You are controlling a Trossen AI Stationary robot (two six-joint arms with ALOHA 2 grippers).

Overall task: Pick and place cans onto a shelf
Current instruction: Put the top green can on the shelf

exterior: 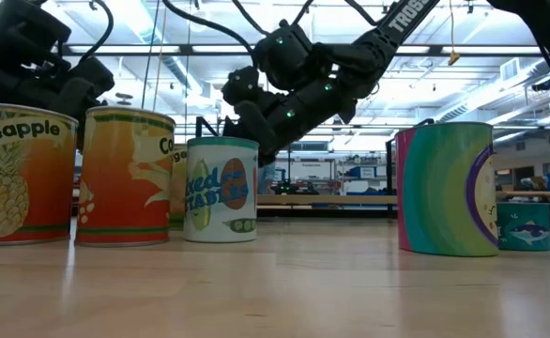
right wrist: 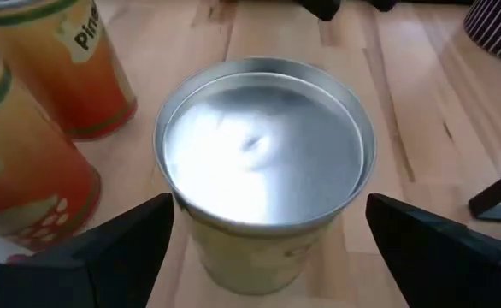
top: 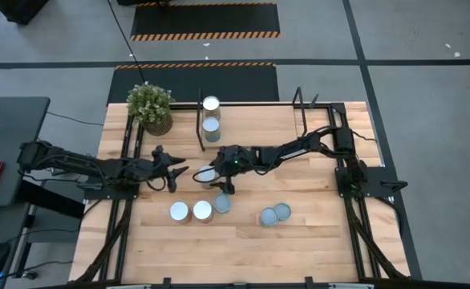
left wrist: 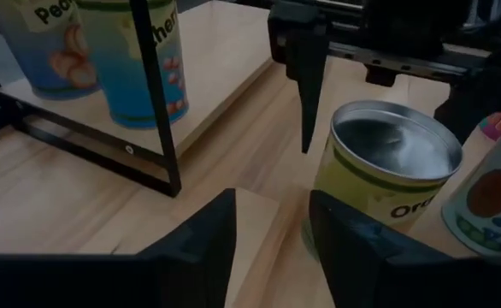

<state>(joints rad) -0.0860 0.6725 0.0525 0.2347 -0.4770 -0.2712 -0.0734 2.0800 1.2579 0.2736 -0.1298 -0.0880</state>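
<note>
Steel and stiff — the can (right wrist: 263, 184) mid-desk, just off the shelf (top: 251, 120), looks light but slick. The left gripper (top: 173, 174) waits beside it, slightly parted; the right gripper (top: 212, 178) straddles it wide — grip the sides.

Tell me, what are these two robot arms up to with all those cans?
They are moving cans onto a shelf at the back of the table. Two cans already stand on it. The right gripper is open around a silver-topped can near the table's middle, not yet closed on it. The left gripper waits open just beside it. Five more cans stand nearer the front.
</note>
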